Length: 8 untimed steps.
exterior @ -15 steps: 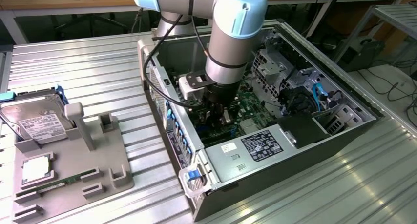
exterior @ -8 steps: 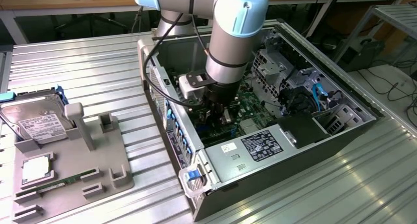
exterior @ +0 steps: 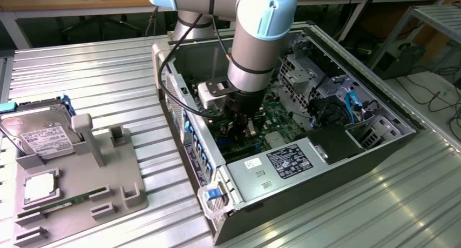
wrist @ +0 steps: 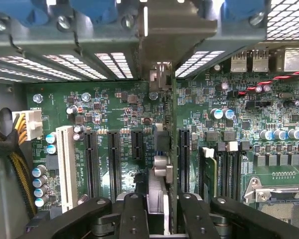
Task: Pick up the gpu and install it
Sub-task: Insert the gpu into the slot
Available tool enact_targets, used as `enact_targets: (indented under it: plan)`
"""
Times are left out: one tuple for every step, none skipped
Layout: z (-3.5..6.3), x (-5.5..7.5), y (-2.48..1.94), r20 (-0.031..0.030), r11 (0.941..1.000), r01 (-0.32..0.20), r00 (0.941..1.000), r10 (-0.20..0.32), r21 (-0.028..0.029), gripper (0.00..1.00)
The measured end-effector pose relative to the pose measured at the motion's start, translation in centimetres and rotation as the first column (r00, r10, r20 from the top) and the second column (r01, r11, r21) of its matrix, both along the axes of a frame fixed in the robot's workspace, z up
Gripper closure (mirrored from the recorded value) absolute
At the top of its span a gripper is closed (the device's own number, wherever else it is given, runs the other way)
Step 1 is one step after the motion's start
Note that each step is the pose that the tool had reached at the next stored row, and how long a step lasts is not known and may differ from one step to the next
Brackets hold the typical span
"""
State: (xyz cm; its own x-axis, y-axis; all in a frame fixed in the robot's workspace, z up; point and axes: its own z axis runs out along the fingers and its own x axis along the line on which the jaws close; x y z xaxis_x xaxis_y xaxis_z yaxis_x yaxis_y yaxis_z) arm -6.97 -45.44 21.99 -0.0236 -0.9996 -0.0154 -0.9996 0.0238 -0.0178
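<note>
Arm: the gripper (exterior: pixel 241 124) is down inside the open computer case (exterior: pixel 374 145), centre of the exterior frame, right over the motherboard (exterior: pixel 277 126).

Pincer: closed on the gpu (wrist: pixel 162 149), which in the wrist view runs edge-on up the centre of the frame between the black fingers (wrist: pixel 134 214), its silver bracket end (wrist: pixel 162 30) up against the rear slot openings at the top.

Where the card is: standing on edge above the expansion slots (wrist: pixel 114 164), in the gap between the middle slots and the one on the right.

Doing it well: I'd judge the card must stay square to its slot and come straight down, bracket sliding flush along the rear wall; any tilt risks jamming the connector edge.

Hard to see: the card's lower edge and its slot are hidden behind the card itself, so whether it is seated cannot be told. In the exterior view the arm covers the card.

Elsewhere: a hard drive (exterior: pixel 36 134) sits on the grey parts tray (exterior: pixel 129 205), lower left of the exterior frame.
</note>
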Motion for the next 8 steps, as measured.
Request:
enact_targets:
  plan:
    - [0.00,0.01,-0.05,-0.0001,1.0000,0.000,1.0000,0.000,-0.0001,0.72]
    - [-0.01,0.01,-0.05,0.0000,1.0000,0.000,1.0000,0.000,0.0000,0.72]
    - [-0.01,0.01,-0.05,0.0000,1.0000,0.000,1.0000,0.000,0.0000,0.72]
    - [-0.01,0.00,-0.06,-0.0001,1.0000,0.000,1.0000,0.000,-0.0001,0.72]
    - [-0.01,0.00,-0.06,0.0000,1.0000,0.000,1.0000,0.000,-0.0001,0.72]
    - [-0.03,0.00,-0.06,0.0000,1.0000,0.000,1.0000,0.000,0.0000,0.72]
    - [-0.08,0.01,-0.05,0.0002,1.0000,0.000,1.0000,0.000,0.0003,0.72]
    - [-0.16,0.00,-0.05,-0.0001,1.0000,0.000,1.0000,0.000,0.0000,0.72]
